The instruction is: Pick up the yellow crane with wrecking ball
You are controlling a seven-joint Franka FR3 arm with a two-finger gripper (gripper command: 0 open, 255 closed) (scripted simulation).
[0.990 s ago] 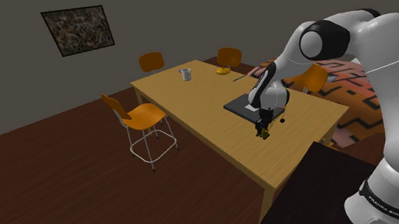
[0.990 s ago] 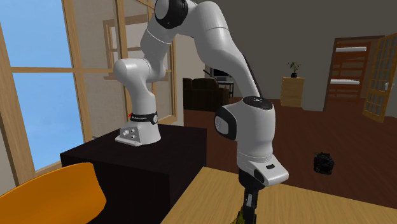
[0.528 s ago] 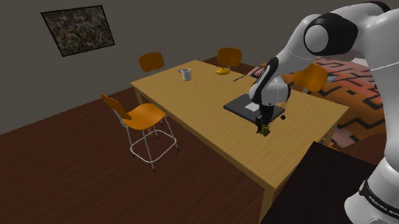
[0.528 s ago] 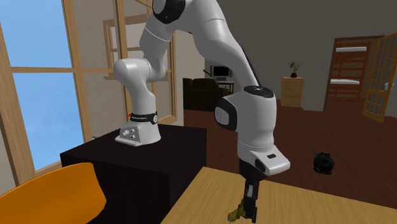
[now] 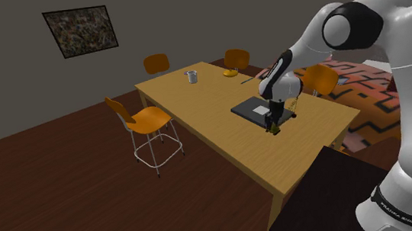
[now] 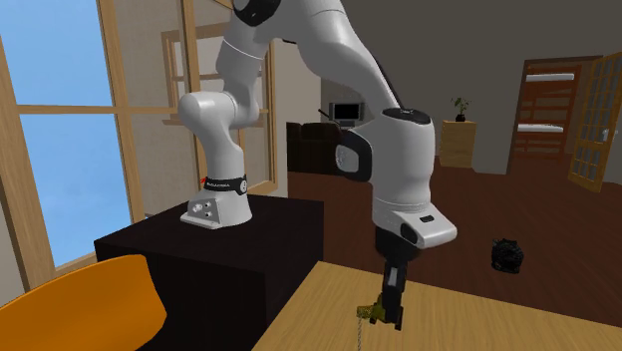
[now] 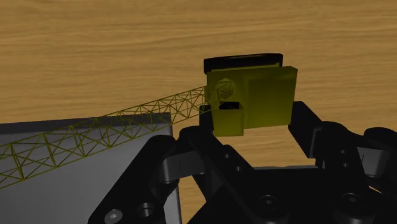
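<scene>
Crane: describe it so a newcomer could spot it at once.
Find the long wooden table and, toward its nearer end, the dark mat. Just beside the mat, the black gripper clasps the crane. It is the small yellow boxy cab with a long lattice boom, unlike the flat mat.

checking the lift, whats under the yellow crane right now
Under the yellow crane: wooden table below its cab, a grey board below its lattice boom. The patch straight beneath the cab is bare.
</scene>
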